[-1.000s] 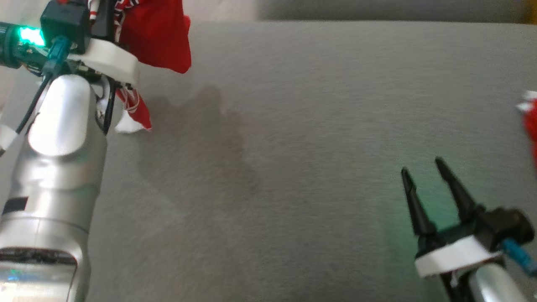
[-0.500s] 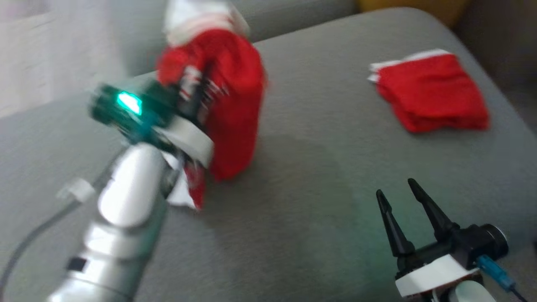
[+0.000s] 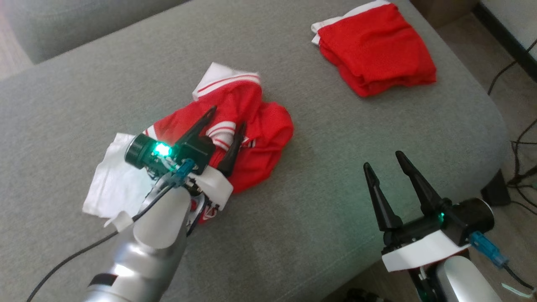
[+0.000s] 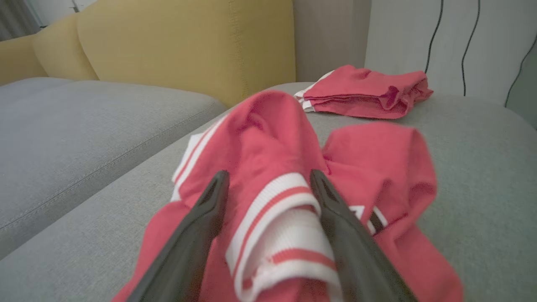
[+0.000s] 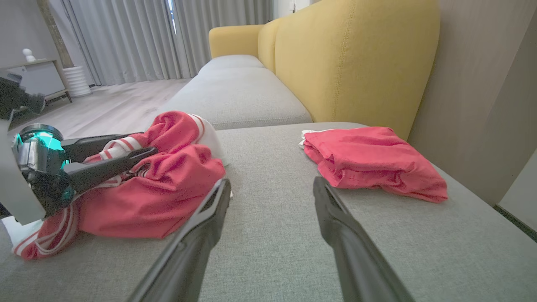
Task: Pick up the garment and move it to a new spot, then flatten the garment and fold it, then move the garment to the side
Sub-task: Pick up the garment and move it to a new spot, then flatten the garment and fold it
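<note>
Cushion (image 3: 319, 197) fabric is grey and carries everything you see. At the left, a white flap (image 3: 113, 180) lies flat, touching the red garment (image 3: 264, 138) beside your left arm. The left gripper (image 3: 226, 121) is low over this crumpled heap with its fingers spread apart, so it is released, not clenched. In the left wrist view a white band (image 4: 277, 226) with red stripes lies between the two fingers. The garment rests on the cushion, a little left of the middle. Further right and near you, the right gripper (image 3: 382, 161) hovers over bare fabric, fingers apart, holding nothing. At the far right lies a folded red garment (image 3: 377, 50), well apart from the heap.
</note>
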`<state>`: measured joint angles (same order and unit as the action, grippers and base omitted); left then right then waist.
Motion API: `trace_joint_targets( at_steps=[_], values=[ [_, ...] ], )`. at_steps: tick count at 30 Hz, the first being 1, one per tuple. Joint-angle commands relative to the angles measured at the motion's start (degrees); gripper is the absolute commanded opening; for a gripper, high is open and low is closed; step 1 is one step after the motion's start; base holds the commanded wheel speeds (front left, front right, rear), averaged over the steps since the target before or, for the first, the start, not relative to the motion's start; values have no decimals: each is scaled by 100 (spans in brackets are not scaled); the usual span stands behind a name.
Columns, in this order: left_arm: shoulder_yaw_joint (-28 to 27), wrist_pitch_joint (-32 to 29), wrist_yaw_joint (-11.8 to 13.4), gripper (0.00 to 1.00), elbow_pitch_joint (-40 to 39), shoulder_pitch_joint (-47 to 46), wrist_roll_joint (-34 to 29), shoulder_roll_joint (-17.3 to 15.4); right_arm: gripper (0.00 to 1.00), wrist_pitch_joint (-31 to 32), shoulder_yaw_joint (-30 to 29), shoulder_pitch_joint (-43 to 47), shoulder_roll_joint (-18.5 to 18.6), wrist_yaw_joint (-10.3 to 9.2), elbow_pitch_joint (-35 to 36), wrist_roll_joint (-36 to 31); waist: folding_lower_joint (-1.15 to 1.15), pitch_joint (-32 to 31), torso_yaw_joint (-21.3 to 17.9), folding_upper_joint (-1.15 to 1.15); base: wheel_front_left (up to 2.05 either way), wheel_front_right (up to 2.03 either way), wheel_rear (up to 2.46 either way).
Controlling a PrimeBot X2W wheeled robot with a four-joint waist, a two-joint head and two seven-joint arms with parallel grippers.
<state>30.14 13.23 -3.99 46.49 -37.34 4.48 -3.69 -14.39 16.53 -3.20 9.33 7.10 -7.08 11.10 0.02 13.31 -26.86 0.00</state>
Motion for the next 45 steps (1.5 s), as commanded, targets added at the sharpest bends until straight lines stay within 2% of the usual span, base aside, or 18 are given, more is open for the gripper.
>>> trace_joint_targets(
  at_steps=[1,4,9,17,21,26,32,38,45],
  values=[
    [-114,122,117,100,-143,-297,45,4,100,-61,75,-119,21,39,145,31,-2,-14,181,0,0,0,0],
    [-111,159,226,100,-199,-263,111,35,100,-61,41,-100,44,39,141,34,-2,-90,391,0,0,0,0],
    [-162,174,579,100,-935,125,309,70,100,-61,-87,43,122,39,132,8,-2,-408,1177,0,0,0,0],
    [-558,175,1211,100,-2324,1438,608,79,100,-61,-295,330,116,39,68,0,-2,-1043,2419,0,0,0,0],
    [-844,176,1359,100,-2993,2221,626,74,100,-61,-510,496,-6,39,-10,-43,-2,-1289,2805,0,0,0,0],
    [-1201,176,1468,100,-3707,3130,461,33,100,-61,-768,741,-169,39,-37,-72,-2,-1518,3050,0,0,0,0],
    [-1411,176,1600,100,-4445,4080,210,50,100,-61,-974,1071,-268,39,-7,-225,-2,-1693,3109,0,0,0,0],
    [-1470,176,1660,100,-4603,4750,169,67,100,-61,-1032,1274,-380,39,6,-350,-2,-1824,3054,0,0,0,0],
    [-1525,176,1626,100,-4593,4832,54,74,100,-61,-1084,1300,-449,39,-19,-386,-2,-1887,3054,0,0,0,0]
  ],
)
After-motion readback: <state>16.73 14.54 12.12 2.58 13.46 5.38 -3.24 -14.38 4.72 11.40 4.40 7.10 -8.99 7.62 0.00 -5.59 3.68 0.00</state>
